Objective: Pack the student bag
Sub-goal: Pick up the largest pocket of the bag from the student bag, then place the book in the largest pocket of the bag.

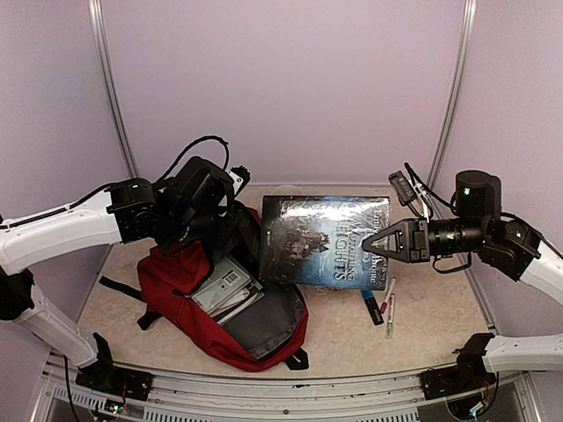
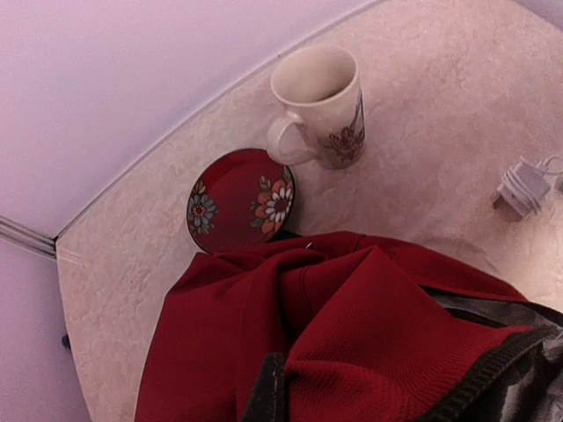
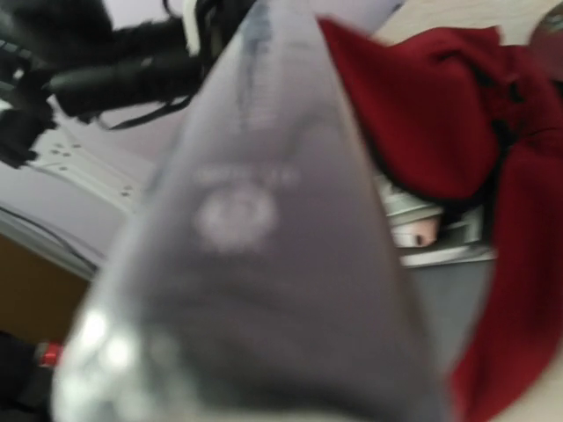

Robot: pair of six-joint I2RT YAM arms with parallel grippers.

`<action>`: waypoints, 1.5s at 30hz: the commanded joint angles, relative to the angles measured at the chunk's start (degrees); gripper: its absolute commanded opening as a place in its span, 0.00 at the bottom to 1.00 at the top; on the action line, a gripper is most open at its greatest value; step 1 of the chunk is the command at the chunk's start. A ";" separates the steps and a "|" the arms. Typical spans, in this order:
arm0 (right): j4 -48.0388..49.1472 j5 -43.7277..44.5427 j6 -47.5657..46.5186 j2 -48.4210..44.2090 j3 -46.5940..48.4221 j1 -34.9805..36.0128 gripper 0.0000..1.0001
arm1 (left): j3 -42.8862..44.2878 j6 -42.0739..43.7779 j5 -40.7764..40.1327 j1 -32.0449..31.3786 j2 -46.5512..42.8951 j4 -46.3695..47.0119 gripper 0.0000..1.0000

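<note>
Book [image 3: 264, 264] fills my right wrist view, clamped at its 3 o'clock edge by my right claw [image 1: 376, 243], with that arm reaching level toward 9. Bag [image 1: 176, 294] slumps at the table's [image 1: 422, 325] 8 o'clock, soft and floppy, best held by its rim. My left claw [image 1: 232, 204], bent down over it, is closed and seems to pinch that rim's red fabric.

the large word "heights" stands on the dark book [image 1: 321, 237] cover; smaller print is unreadable

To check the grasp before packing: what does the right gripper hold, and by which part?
The right gripper holds the large book, by the middle of its right edge.
</note>
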 commanded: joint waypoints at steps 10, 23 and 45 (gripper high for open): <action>17.25 -4.41 10.30 2.75 -7.26 6.06 0.00 | 4.63 1.54 6.93 3.33 -0.01 12.32 0.00; 39.04 4.30 17.45 19.31 -8.88 7.88 0.00 | -0.02 1.37 15.83 0.99 -4.76 15.31 0.00; 60.95 19.94 30.98 42.86 1.48 13.89 0.00 | -0.20 2.39 19.04 -1.60 -3.99 21.45 0.00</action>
